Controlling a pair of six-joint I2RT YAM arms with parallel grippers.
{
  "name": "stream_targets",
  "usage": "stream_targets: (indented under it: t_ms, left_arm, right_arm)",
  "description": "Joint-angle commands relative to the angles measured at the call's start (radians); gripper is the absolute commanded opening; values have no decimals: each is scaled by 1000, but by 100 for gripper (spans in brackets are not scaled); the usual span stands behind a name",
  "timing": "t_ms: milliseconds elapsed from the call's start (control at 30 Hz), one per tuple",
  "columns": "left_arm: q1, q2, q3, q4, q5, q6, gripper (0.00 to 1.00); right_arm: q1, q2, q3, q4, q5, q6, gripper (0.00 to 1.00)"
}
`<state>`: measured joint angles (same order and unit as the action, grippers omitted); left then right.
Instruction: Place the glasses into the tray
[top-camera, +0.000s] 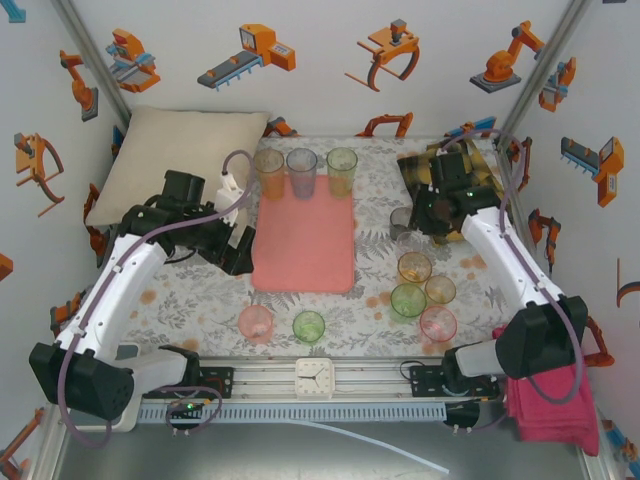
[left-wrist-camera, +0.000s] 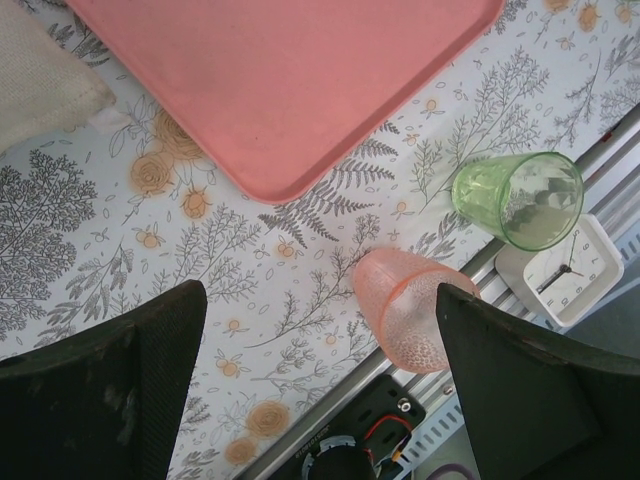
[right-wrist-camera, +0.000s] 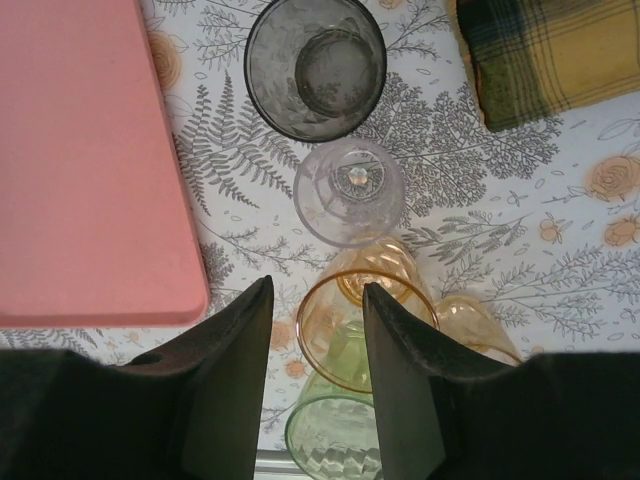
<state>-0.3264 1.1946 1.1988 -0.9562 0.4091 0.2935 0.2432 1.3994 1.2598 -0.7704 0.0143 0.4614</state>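
Cream pillow (top-camera: 175, 160) sits far left, plaid cloth (right-wrist-camera: 545, 55) far right, magenta folded cloth (top-camera: 555, 405) near right, white clock (top-camera: 314, 378) near centre.

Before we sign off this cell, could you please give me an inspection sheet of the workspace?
Surface: floral cloth, flat.
Job's things: tray mid-table; three glasses at its far edge, two near the front, a cluster at right.
Clutter: pillow, plaid cloth, magenta cloth, clock.
Pincers: left pincer wide open, empty; right pincer part open over the cluster, empty.
Cables: purple cables along both arms; white lead at front.
Surroundings: sticker-covered walls, metal frame.
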Motion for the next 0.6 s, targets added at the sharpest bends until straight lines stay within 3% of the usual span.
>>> stream_targets:
  t_ms: [0, 200, 567]
  left_arm:
    - [4, -5, 31, -36, 23, 52, 87]
    - [6, -12, 31, -55, 16, 82, 87]
    - [13, -17, 21, -57, 26, 78, 87]
  right_arm:
    - [-30, 24, 45, 19, -25, -15, 41]
    - [-104, 77, 72, 50, -69, -42, 41]
    - [-130, 244, 151, 79, -89, -98, 41]
